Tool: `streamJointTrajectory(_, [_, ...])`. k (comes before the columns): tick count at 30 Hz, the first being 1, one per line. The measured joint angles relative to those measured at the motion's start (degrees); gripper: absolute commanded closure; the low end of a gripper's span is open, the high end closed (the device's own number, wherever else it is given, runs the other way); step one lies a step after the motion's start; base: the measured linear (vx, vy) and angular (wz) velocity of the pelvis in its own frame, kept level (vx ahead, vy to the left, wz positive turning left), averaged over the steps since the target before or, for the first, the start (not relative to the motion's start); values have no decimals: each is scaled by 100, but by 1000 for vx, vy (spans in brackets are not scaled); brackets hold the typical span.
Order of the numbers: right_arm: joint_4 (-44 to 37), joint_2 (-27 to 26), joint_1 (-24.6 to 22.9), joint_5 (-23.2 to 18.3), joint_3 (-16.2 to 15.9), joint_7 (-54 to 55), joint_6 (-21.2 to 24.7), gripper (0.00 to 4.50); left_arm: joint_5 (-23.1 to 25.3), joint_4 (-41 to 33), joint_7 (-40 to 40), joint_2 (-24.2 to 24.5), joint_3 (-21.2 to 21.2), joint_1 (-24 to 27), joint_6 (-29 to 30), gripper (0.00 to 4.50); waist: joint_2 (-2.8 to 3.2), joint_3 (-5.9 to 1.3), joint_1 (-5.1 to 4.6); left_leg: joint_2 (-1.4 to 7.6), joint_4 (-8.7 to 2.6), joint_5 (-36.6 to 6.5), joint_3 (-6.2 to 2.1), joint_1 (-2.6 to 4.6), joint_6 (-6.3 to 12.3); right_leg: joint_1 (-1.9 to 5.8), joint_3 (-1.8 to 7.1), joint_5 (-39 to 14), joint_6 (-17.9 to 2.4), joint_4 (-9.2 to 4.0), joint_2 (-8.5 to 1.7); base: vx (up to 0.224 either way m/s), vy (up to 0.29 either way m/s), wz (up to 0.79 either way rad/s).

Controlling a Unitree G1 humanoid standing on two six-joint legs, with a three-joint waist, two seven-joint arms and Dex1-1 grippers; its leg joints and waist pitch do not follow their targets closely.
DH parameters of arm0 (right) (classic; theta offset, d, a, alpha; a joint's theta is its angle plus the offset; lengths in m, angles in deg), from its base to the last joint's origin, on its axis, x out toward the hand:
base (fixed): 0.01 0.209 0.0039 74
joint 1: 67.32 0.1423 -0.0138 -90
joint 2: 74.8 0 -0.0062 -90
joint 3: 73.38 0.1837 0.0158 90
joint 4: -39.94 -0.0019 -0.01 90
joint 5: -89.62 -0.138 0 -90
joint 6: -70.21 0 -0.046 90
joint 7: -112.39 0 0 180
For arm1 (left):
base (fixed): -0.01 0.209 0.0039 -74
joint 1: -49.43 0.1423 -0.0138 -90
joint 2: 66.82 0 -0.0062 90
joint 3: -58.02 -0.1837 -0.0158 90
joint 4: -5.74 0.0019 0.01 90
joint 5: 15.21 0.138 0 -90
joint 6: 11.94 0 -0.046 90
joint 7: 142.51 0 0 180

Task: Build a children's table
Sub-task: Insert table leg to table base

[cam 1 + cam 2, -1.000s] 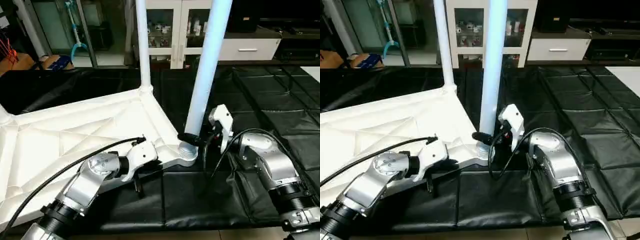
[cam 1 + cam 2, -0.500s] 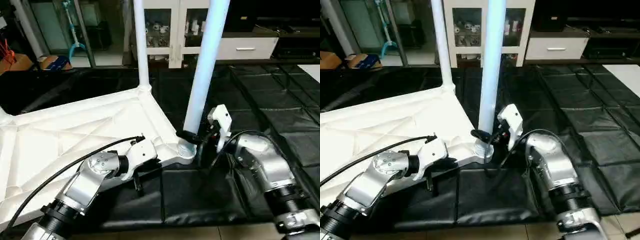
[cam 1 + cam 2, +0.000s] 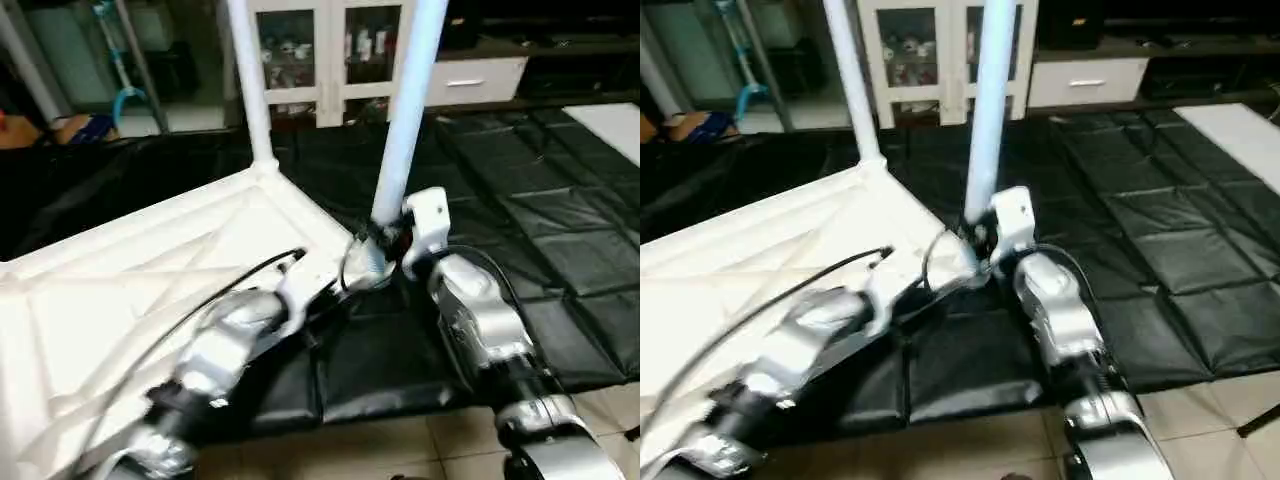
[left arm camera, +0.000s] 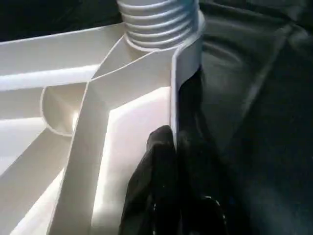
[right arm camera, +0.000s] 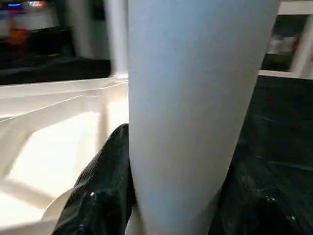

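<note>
1. The children's table tabletop [image 3: 150, 270] lies upside down on black padded floor mats [image 3: 560, 220], ribbed underside up. It spreads toward 9 o'clock from the working corner, in both head views.
2. Near corner socket [image 4: 159, 19]: the left wrist view shows the ridged, threaded collar of a leg seated at the corner, so this leg [image 3: 405, 130] looks partly screwed in. It stands near-upright, leaning slightly toward 1 o'clock.
3. A second leg [image 3: 250, 80] stands upright in the far corner socket at 11 o'clock from the first, apparently already fitted.
4. Left pincer [image 4: 173, 147]: closed on the tabletop's thin rim wall just below the corner, one finger [image 4: 154, 186] inside the rim and one outside. Judged purpose: to pin the tabletop so it cannot spin while the leg is turned.
5. Right pincer [image 3: 385, 240]: clamped around the base of the near leg, just above the socket; the right wrist view shows a black finger [image 5: 105, 181] hugging the tube. A low grip keeps turning force close to the thread.
6. A white glass-door cabinet [image 3: 320, 50] stands at 12 o'clock, well apart.
7. Judgement: step in hand is tightening this leg.
</note>
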Motion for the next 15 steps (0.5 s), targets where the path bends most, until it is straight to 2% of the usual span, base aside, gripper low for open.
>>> streamJointTrajectory(1, [109, -58, 89, 48, 39, 226, -45, 267, 61, 60, -179, -83, -2, -49, 12, 450, -20, 15, 13, 34, -45, 0, 64, 0, 0, -39, -12, -3, -4, -3, -5, -71, -73, 11])
streamJointTrajectory(2, [197, -89, 144, 56, 49, 360, -87, 267, 104, 80, -295, -148, -11, -57, 12, 450, -41, 40, 2, 50, -9, -18, 64, 9, -22, -90, -48, -3, 0, -24, -48, -93, -59, 8])
streamJointTrajectory(3, [283, -134, 209, 80, 50, 494, -126, 267, 142, 87, -383, -197, -12, -62, 13, 450, -44, 71, 17, 62, 100, -151, 18, 0, -86, -92, -145, 2, 8, -38, -106, -82, 5, -22])
streamJointTrajectory(4, [404, -191, 283, 119, 50, 623, -156, 267, 153, 104, -460, -229, -13, -61, 27, 450, 32, 131, -8, 92, 191, -291, -127, -34, -60, 12, -484, 12, 31, -155, -160, -82, 5, -22])
streamJointTrajectory(5, [436, -203, 305, 144, 50, 709, -179, 267, 152, 122, -512, -282, -26, -70, 31, 450, 177, 190, -2, 200, 209, -285, -210, -58, -79, 211, -781, -23, 77, -218, -147, 70, 24, -38])
streamJointTrajectory(6, [456, -208, 286, 169, 91, 788, -239, 267, 145, 173, -536, -337, -65, -123, 35, 450, 197, 232, 81, 196, 191, -258, -168, -93, -129, 208, -841, -221, -37, 318, -187, 134, 23, -12])
streamJointTrajectory(7, [492, -203, 281, 184, 152, 910, -317, 267, 157, 206, -596, -395, -122, -177, 24, 450, -13, 190, 256, 193, 79, -179, 92, -106, -264, 386, -782, -374, -136, 762, -161, 134, 23, -12])
streamJointTrajectory(8, [546, -219, 343, 182, 169, 960, -359, 267, 169, 204, -642, -391, -106, -194, -25, 450, -337, 34, 317, 151, 115, -78, 243, -143, -444, 419, -459, -572, 101, 983, -73, 99, -207, 8])
streamJointTrajectory(9, [670, -254, 477, 196, 167, 987, -390, 267, 174, 195, -678, -385, -34, -195, -82, 450, -327, -1, 336, 166, 412, -122, 66, -274, -536, 311, -320, -765, 28, 1115, 27, 119, -273, -11])
streamJointTrajectory(10, [741, -307, 543, 240, 162, 988, -421, 267, 168, 184, -672, -348, -3, -178, -110, 450, -195, -53, 412, 81, 920, -100, -470, -282, -496, 269, -317, -751, 29, 1116, 54, 119, -273, -11])
streamJointTrajectory(11, [775, -304, 540, 250, 164, 987, -491, 267, 159, 187, -650, -360, -20, -179, -109, 450, -56, -129, 449, 17, 1048, -113, -746, -177, -466, 261, -330, -655, 22, 1055, 108, 140, -23, -19])
streamJointTrajectory(12, [794, -281, 552, 260, 177, 990, -565, 267, 156, 188, -648, -390, -33, -207, -116, 450, 39, -190, 384, 33, 732, -319, -756, -44, -481, 225, -285, -589, -15, 1009, 200, 64, 42, 16])
streamJointTrajectory(13, [825, -287, 591, 254, 190, 987, -622, 267, 156, 173, -655, -371, -9, -222, -145, 450, 5, -171, 317, 64, 641, -188, -736, -29, -476, 142, -166, -506, -68, 950, 269, 64, 42, 16])
streamJointTrajectory(15, [940, -331, 658, 231, 189, 939, -636, 267, 151, 168, -628, -278, -8, -206, -193, 450, -4, -165, 316, 102, 636, -181, -764, -18, -473, 174, -105, -437, -28, 900, 330, 0, 0, 0])
